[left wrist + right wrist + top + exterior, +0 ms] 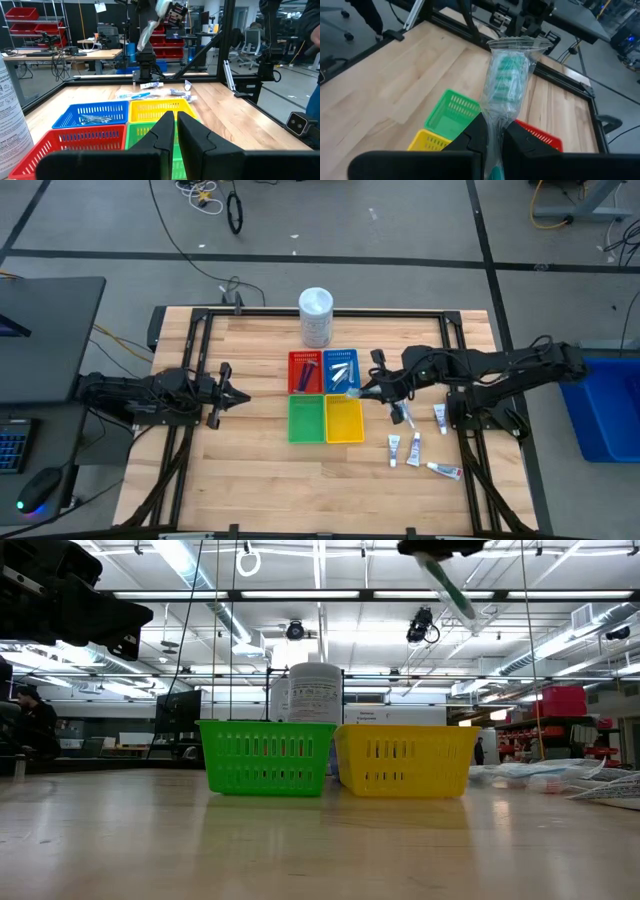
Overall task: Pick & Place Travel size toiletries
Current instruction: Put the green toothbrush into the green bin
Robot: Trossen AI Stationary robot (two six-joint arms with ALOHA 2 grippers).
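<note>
My right gripper (366,388) hangs above the blue tray (341,356) and yellow tray (344,430), shut on a clear-wrapped toothbrush (506,75) with teal bristles. The low view shows the packet (446,585) high above the trays. Pale packets (341,370) lie in the blue tray and two dark-blue sticks (308,369) in the red tray (296,380). Several small white tubes (414,448) lie on the table to the right of the trays. My left gripper (228,386) waits shut at the table's left, pointing level toward the trays. My right gripper pinches the toothbrush packet between its two fingers at the handle part (495,122). The bristle end (512,50) sticks out forward past the fingertips. The packet is lifted clear of trays and table, and in the low view it slants downward from the gripper.
A green tray (306,420) completes the square of four trays at mid-table. A tall white tub (316,317) stands behind them near the far edge. A dark frame (200,330) runs around the table. Bare wood lies left of and in front of the trays.
</note>
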